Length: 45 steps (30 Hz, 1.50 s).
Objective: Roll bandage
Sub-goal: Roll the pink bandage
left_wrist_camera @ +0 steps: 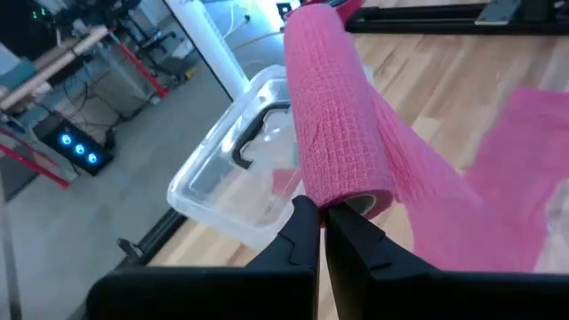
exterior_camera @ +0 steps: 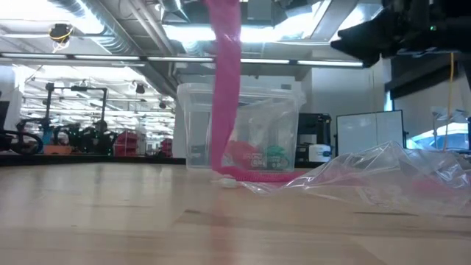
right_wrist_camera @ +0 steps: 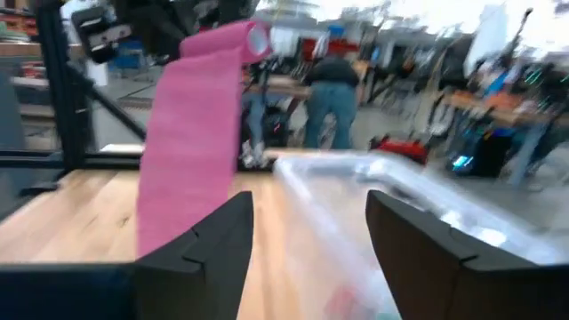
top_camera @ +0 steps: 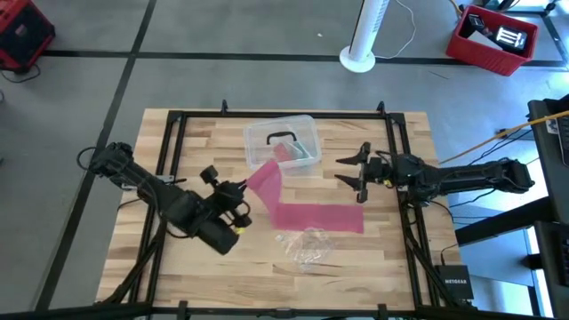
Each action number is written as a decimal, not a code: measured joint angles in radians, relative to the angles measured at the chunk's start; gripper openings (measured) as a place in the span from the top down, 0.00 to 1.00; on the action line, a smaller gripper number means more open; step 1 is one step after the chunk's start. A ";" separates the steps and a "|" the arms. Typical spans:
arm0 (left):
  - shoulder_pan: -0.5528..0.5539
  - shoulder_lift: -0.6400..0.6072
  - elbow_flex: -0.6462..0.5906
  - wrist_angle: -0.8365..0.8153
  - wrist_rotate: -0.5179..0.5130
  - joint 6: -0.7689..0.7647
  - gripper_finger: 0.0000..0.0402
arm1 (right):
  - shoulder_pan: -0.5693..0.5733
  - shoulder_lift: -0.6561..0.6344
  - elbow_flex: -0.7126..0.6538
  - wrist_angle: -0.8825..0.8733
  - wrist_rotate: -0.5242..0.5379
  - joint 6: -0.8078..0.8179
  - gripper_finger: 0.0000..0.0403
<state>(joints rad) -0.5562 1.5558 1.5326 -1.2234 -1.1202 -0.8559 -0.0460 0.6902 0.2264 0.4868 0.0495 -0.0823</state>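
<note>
The left gripper (left_wrist_camera: 322, 218) was clamped on the rolled end of the pink bandage (top_camera: 316, 216), holding it up off the desk (top_camera: 196, 267) while the loose tail draped down and lay flat beside the clear plastic box (top_camera: 283, 142). The right gripper (top_camera: 358, 176) hung nearby, fingers spread, holding nothing. A crumpled wrapper (top_camera: 307, 246) sat just below the strip.
</note>
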 joint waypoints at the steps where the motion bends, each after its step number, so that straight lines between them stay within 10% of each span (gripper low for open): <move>1: 0.007 0.000 0.000 0.023 0.002 0.024 1.00 | 0.000 0.024 0.000 0.001 -0.009 0.003 0.44; 11: 0.015 -0.003 -0.001 0.294 -0.003 0.458 1.00 | 0.000 0.316 0.148 0.037 -0.239 -0.018 0.44; 19: -0.047 -0.082 0.053 0.451 0.009 0.701 1.00 | 0.000 0.382 0.452 -0.456 -0.345 -0.001 0.44; 30: -0.135 -0.100 0.034 0.481 0.036 0.653 1.00 | 0.000 0.292 0.628 -0.586 -0.283 -0.154 0.44; 45: -0.135 -0.100 0.030 0.495 0.044 0.616 1.00 | 0.000 0.318 0.632 -0.314 -0.296 -0.210 0.44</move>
<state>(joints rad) -0.6910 1.4555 1.5627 -0.7289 -1.0758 -0.2394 -0.0460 1.0082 0.8582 0.1724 -0.2467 -0.2925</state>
